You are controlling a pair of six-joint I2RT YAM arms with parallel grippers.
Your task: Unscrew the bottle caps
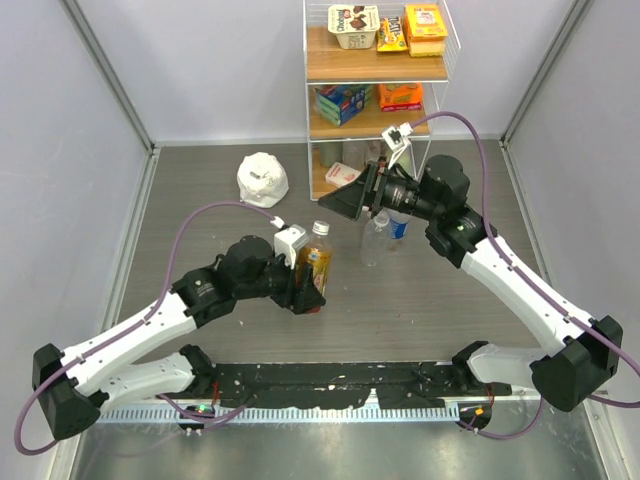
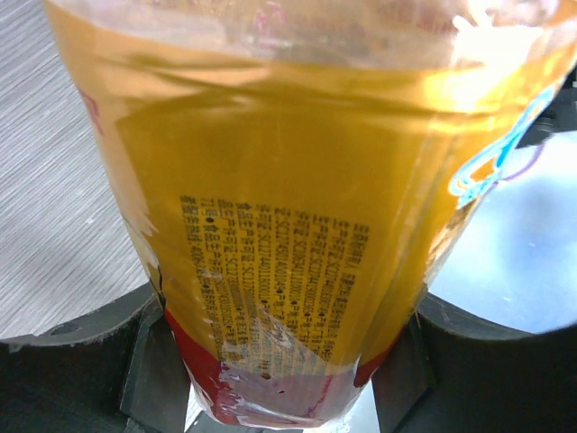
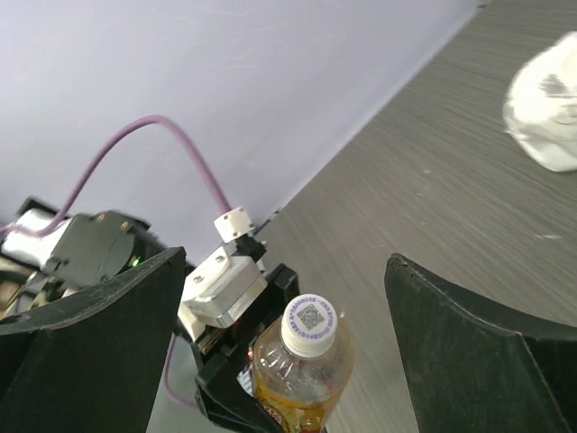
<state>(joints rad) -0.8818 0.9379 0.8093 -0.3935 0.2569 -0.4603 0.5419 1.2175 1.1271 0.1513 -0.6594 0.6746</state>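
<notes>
- Left gripper (image 1: 310, 292) is clamped on the amber bottle (image 1: 313, 266), upright at mid-frame above the table (image 1: 200, 190).
- Right gripper (image 3: 287, 271) gapes wide just above its white cap (image 3: 309, 323), not touching.
- Cap still on; the clear bottles (image 1: 376, 243) to the right look untouched, so nothing seems done yet.

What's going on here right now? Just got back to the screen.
The left gripper is shut on the amber bottle, holding it upright above the table. The right gripper hangs open over it. In its wrist view the white cap sits on the neck between the spread fingers, not gripped. The clear bottle and the blue-label bottle stand beside the right arm, untouched.
</notes>
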